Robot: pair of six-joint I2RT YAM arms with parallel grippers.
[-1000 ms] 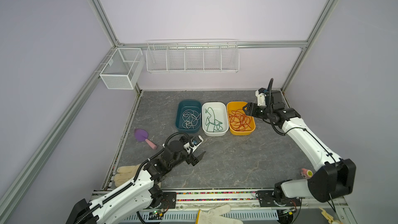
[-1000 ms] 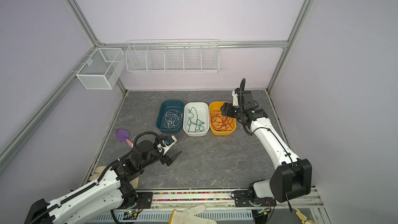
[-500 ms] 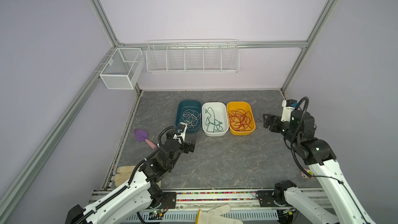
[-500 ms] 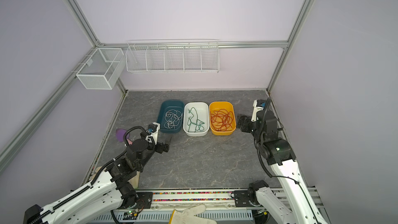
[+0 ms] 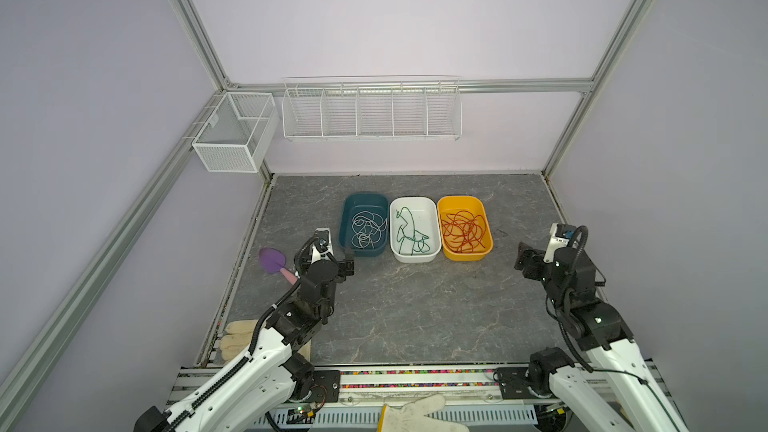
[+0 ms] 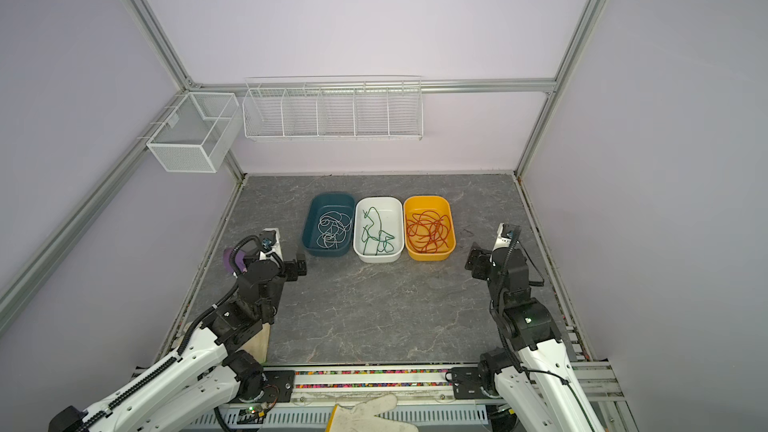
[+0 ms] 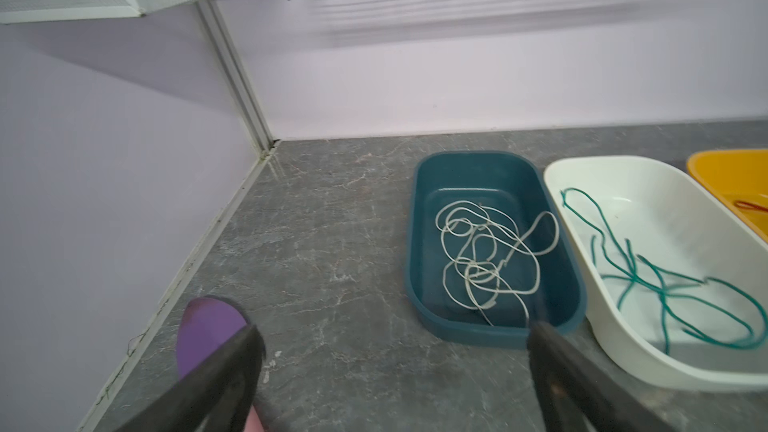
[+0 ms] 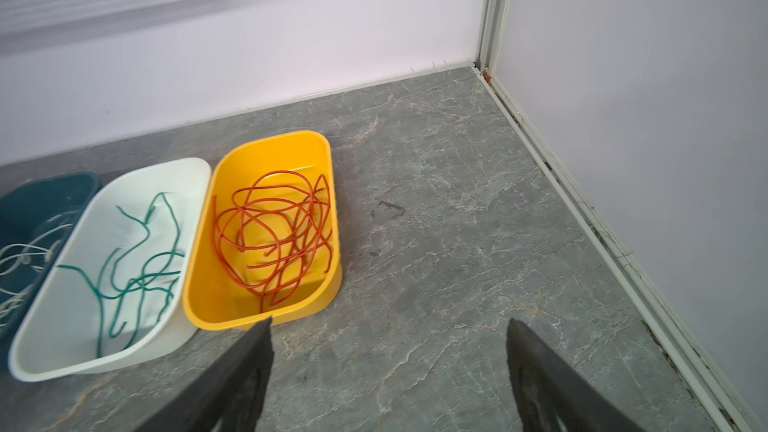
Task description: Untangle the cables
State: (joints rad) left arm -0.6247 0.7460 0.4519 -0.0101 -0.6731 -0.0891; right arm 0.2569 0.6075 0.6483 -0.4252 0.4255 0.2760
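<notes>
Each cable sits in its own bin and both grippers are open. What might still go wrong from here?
1. The orange cable lies in dense crossing loops in the yellow bin and may still be knotted.
2. A white cable loop rides up the teal bin wall; a nudge could spill it.
3. The purple scoop lies close to the left gripper, which might knock it.

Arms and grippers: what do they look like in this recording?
The left arm and right arm have white shell links, black joints and a black corrugated hose running along. The left gripper and right gripper are black, with dark tapering fingers and a white wrist camera each.
</notes>
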